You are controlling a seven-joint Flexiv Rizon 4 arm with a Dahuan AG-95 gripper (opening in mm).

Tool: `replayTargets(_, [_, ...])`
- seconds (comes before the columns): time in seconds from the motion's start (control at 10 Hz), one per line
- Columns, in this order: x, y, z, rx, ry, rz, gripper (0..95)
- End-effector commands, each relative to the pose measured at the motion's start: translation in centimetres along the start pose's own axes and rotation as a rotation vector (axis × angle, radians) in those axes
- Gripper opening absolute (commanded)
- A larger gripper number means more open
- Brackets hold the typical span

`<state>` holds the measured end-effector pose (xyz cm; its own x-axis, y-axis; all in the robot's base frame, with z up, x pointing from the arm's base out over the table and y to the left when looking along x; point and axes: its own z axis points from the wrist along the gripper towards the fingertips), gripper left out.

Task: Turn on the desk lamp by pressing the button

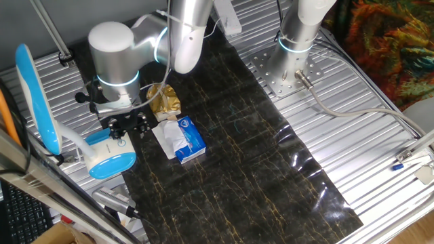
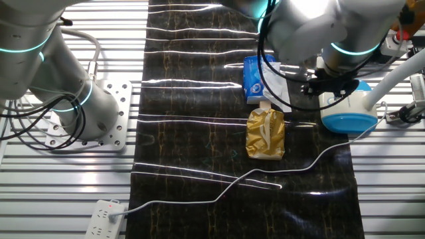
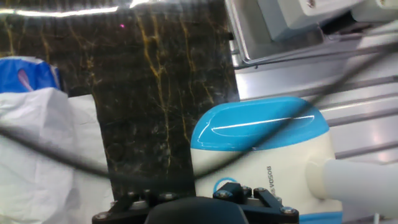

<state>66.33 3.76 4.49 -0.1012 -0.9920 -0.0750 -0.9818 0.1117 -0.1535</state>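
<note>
The desk lamp has a blue and white rounded base (image 1: 110,160), a white neck (image 1: 71,139) and a long oval blue head (image 1: 34,98) at the left of the table. In the other fixed view its base (image 2: 348,111) is at the right. My gripper (image 1: 126,128) is low over the far end of the base, also seen in the other fixed view (image 2: 332,83). In the hand view the base (image 3: 261,143) fills the right. A blue ring (image 3: 219,184) marks the button, partly under my gripper's dark body (image 3: 202,205). No view shows the fingertips.
A blue tissue packet (image 1: 188,139) with white tissue pulled out lies right of the lamp base. A gold pouch (image 1: 165,100) sits behind it. A thin cable (image 2: 312,162) crosses the dark mat. A second arm's base (image 1: 291,71) and a power strip (image 2: 103,218) are on the slatted table.
</note>
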Motion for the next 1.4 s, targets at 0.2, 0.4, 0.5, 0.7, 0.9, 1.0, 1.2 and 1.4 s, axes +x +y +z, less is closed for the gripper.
replayTargets(0.2, [0.1,0.1,0.5,0.0,0.002,0.005,57.0])
replayTargets(0.4, [0.1,0.1,0.5,0.0,0.001,0.009,57.0])
replayTargets(0.5, [0.2,0.1,0.7,0.001,0.001,0.018,57.0])
replayTargets(0.7, [0.5,0.3,1.3,0.004,-0.003,0.03,57.0])
replayTargets(0.9, [0.5,0.6,1.8,0.01,0.007,0.032,57.0])
replayTargets(1.0, [0.5,0.7,2.1,0.043,0.015,0.03,57.0])
replayTargets(1.2, [0.6,0.6,2.0,0.067,0.036,0.019,57.0])
replayTargets(1.4, [0.5,-0.4,-0.4,0.03,0.063,-0.001,57.0])
